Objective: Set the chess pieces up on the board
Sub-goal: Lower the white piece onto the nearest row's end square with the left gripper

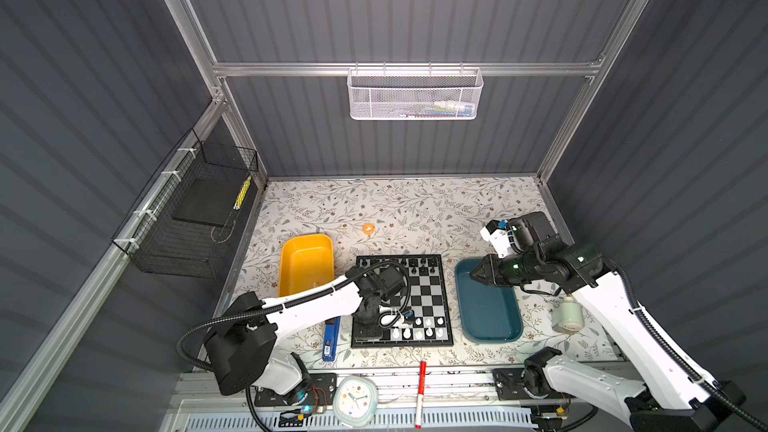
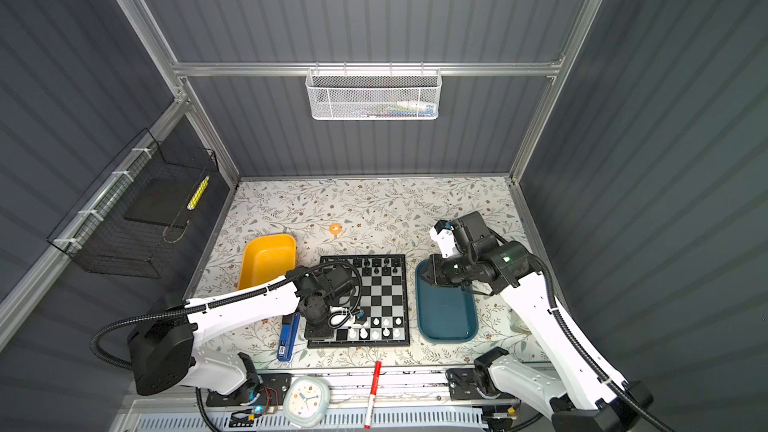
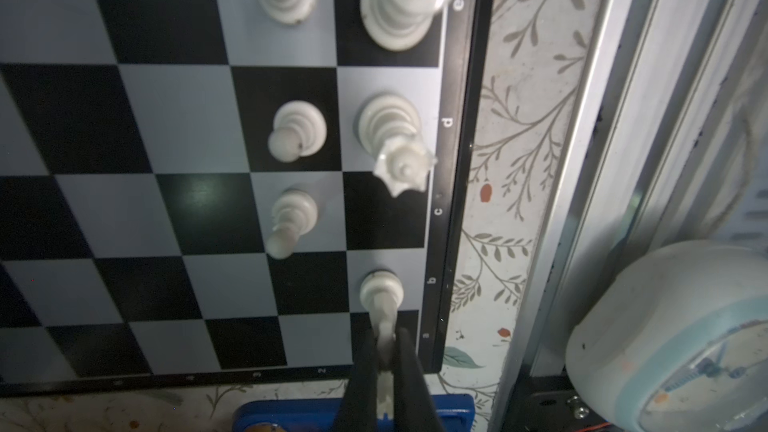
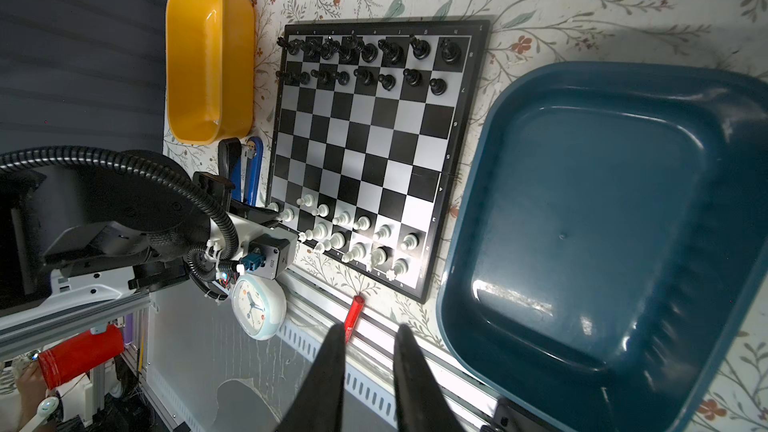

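Note:
The board (image 1: 426, 292) lies mid-table, also seen in the right wrist view (image 4: 365, 139). Black chess pieces (image 1: 419, 265) fill its two far rows. White chess pieces (image 1: 428, 326) stand in the two near rows. My left gripper (image 3: 384, 351) points down at the board's near-left corner and is shut on the top of a white piece (image 3: 381, 290). That piece's base is over a light square by the letter b; whether it touches I cannot tell. A white queen (image 3: 390, 130) and pawns (image 3: 299, 130) stand beside it. My right gripper (image 4: 369, 330) hovers open and empty over the teal tray's far end.
The teal tray (image 1: 490, 313) right of the board is empty. A yellow tray (image 1: 305, 263) sits to the board's left, with a blue stapler (image 1: 331, 338) nearer me. An orange tape roll (image 1: 368, 228) lies behind the board. A clock (image 1: 353, 401) and red marker (image 1: 421, 392) rest on the front rail.

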